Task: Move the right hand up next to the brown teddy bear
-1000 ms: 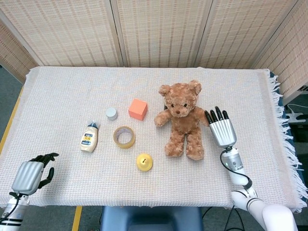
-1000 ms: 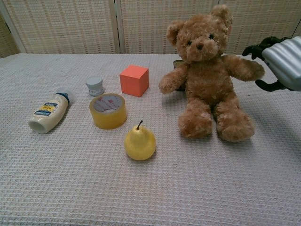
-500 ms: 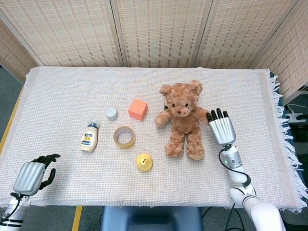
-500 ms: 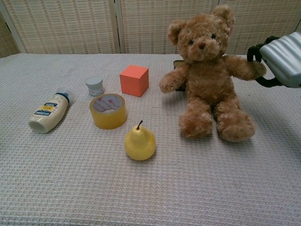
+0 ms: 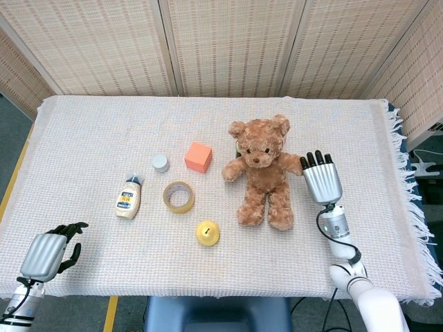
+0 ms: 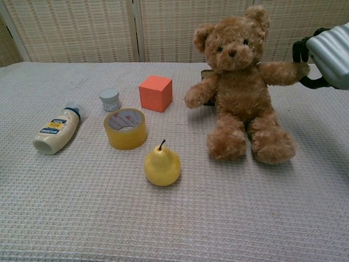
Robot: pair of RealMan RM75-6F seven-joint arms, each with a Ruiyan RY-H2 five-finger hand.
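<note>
The brown teddy bear (image 5: 261,171) sits upright right of the table's middle, its arms spread; it also fills the chest view's upper right (image 6: 240,87). My right hand (image 5: 321,179) lies just right of the bear, back upward, holding nothing. Its dark fingertips (image 5: 315,158) are level with the bear's outstretched paw. In the chest view the right hand (image 6: 329,53) is at the right edge, fingers bent beside that paw and seemingly touching it. My left hand (image 5: 48,252) hangs off the table's near-left corner, fingers loosely bent and empty.
Left of the bear stand an orange cube (image 5: 199,157), a small grey jar (image 5: 160,163), a tape roll (image 5: 178,197), a yellow pear (image 5: 208,232) and a lying squeeze bottle (image 5: 128,198). The tablecloth's fringed edge (image 5: 408,187) runs right of my right hand.
My right hand has risen a little beside the bear's paw. The left hand barely shifted.
</note>
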